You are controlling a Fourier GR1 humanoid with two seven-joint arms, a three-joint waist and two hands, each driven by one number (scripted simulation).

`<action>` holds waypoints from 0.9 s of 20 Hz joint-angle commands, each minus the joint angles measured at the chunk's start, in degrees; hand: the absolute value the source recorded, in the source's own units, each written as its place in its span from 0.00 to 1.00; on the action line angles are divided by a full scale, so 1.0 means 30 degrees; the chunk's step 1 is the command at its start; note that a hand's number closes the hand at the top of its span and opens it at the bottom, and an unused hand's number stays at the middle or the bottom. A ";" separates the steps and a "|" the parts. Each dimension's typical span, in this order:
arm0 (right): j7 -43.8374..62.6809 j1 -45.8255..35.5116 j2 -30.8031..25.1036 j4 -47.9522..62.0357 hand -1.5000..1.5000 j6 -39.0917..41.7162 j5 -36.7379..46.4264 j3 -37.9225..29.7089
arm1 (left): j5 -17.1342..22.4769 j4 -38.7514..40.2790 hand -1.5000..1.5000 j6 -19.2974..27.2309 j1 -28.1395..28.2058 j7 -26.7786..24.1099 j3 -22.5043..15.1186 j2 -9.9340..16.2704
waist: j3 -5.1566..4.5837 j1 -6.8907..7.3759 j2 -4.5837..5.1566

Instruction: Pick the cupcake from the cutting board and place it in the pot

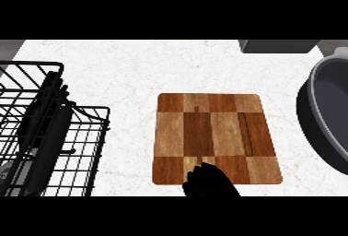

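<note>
- The white bench (122, 69) fills the view.
- A black wire rack (48, 133) sits at 9 o'clock.
- A grey pot (329, 115) sits at 3 o'clock.
- The checkered cutting board (214, 133) lies in the middle.
- One black robot hand (209, 182) covers the board's 6 o'clock edge; I cannot tell which hand it is or whether its fingers are apart.
- The cupcake cannot be seen.

No text, label, brand, number or sign can be read anywhere.
</note>
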 commanded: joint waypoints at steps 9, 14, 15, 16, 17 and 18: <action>0.5674 0.2356 0.0230 -0.9311 1.00 -0.1358 0.4403 -0.1618 | 0.0127 -0.1104 0.50 0.0132 -0.1265 0.0065 -0.0067 -0.0705 | 0.0504 -0.0428 -0.0149; 0.6038 0.1707 -0.0380 -1.2278 1.00 -0.0835 0.3817 -0.5527 | 0.0103 -0.1716 0.50 -0.0038 -0.0962 0.0455 -0.0180 -0.0714 | 0.0517 0.0019 -0.0024; 0.5897 0.2789 -0.0817 -1.2817 1.00 -0.1561 0.3719 -0.5662 | 0.0013 -0.1777 0.50 0.0205 -0.1137 0.0458 0.0032 -0.0626 | 0.0533 -0.0118 -0.0054; 0.5932 0.2462 -0.0870 -1.3696 1.00 -0.0781 0.2712 -0.6723 | 0.0407 -0.1592 0.50 -0.0673 -0.0605 0.0232 0.0254 -0.0256 | 0.0518 0.0062 0.0001; 0.5545 0.2855 -0.1188 -1.3699 1.00 -0.1457 0.1518 -0.8265 | 0.0522 -0.2143 0.50 -0.0318 -0.0886 0.0854 0.0145 -0.0519 | 0.0563 0.0053 0.0008; 0.5649 0.2848 -0.1285 -1.3995 1.00 -0.1083 0.1210 -0.8899 | 0.0231 -0.1595 0.50 0.0071 -0.1745 0.0951 0.0085 -0.0694 | 0.0551 -0.0149 0.0049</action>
